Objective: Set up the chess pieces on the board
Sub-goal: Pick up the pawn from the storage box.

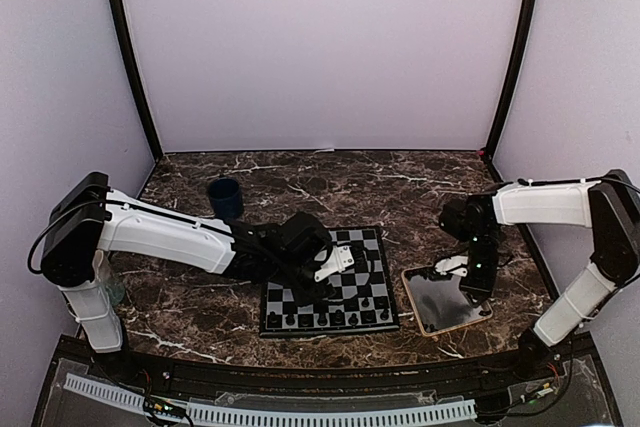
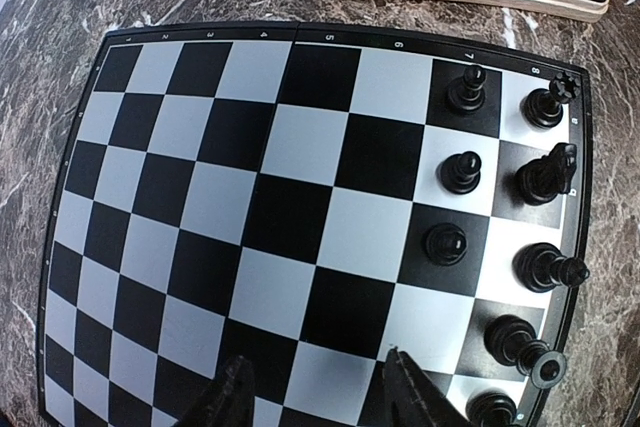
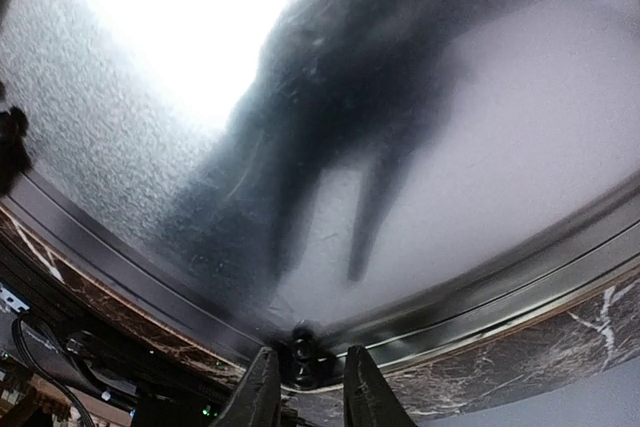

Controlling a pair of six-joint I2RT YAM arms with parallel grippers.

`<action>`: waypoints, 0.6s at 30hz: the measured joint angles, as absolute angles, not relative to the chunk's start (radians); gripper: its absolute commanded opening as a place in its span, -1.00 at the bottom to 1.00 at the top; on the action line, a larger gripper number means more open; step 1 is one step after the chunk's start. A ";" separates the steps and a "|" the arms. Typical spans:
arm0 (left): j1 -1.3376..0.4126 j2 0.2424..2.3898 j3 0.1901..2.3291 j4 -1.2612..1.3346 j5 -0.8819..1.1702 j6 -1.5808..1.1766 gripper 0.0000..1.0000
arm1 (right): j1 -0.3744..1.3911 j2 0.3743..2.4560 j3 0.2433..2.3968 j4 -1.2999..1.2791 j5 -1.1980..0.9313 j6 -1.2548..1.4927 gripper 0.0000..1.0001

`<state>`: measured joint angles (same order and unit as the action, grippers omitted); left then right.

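Left gripper [image 2: 316, 359] hovers low over the board [image 2: 300, 197], fingers [image 2: 232, 397] spread, nothing between them, only bare squares under the tips. In the overhead view the left arm reaches across the board's far-left part.

The chess pieces [image 2: 461, 172] on the board stand in the two lines of squares along one edge (right side of the left wrist view, near edge in the overhead view). Three are in the inner line and at least five in the outer one, all upright as far as can be seen. The rest of the board is bare squares.

Right gripper [image 3: 308, 352] is down over the tray [image 3: 150, 287], which lies just beside the board's right edge on the marble table [image 1: 350, 182]. Its fingers [image 3: 262, 392] stand narrowly apart with one small dark piece [image 3: 300, 365] between the tips, right at the tray's metal rim. Cannot tell whether they clamp it or only straddle it. The tray floor is glare and the arm's shadow.

More dark pieces are in the tray: two at its corners in the left wrist view, and one at the left edge of the right wrist view (blurred).

A blue cup [image 1: 225, 197] stands far-left on the table, well apart from the board.
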<state>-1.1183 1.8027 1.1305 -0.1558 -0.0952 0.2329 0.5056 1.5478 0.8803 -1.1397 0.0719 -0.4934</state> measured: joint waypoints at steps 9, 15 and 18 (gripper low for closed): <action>-1.121 1.806 1.131 -0.159 -0.096 0.233 -0.06 | 0.504 1.544 0.823 -1.147 0.110 -0.497 -0.49; -1.122 1.806 1.131 -0.159 -0.096 0.233 -0.06 | 0.503 1.544 0.793 -1.140 0.129 -0.500 -0.53; -1.122 1.806 1.131 -0.159 -0.096 0.234 -0.06 | 0.503 1.545 0.782 -1.126 0.133 -0.504 -0.55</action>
